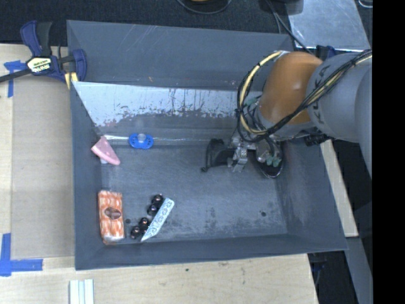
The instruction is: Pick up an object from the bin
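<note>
Gripper (223,159) over bare bin floor (253,201), right of centre; jaw state: can't tell. Orange packet (111,215), front-left corner: probably light, crinkly. You grab across short width.

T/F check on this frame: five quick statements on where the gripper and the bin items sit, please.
1. The gripper is near the middle of the bin, apart from all the loose things. True.
2. The pink piece lies right under the gripper. False: it lies at the bin's left side, far from the gripper.
3. The orange packet lies in the near left corner. True.
4. The blue piece rests on the orange packet. False: it lies by the back wall, close to the pink piece.
5. The black beads lie beside the orange packet. True.
</note>
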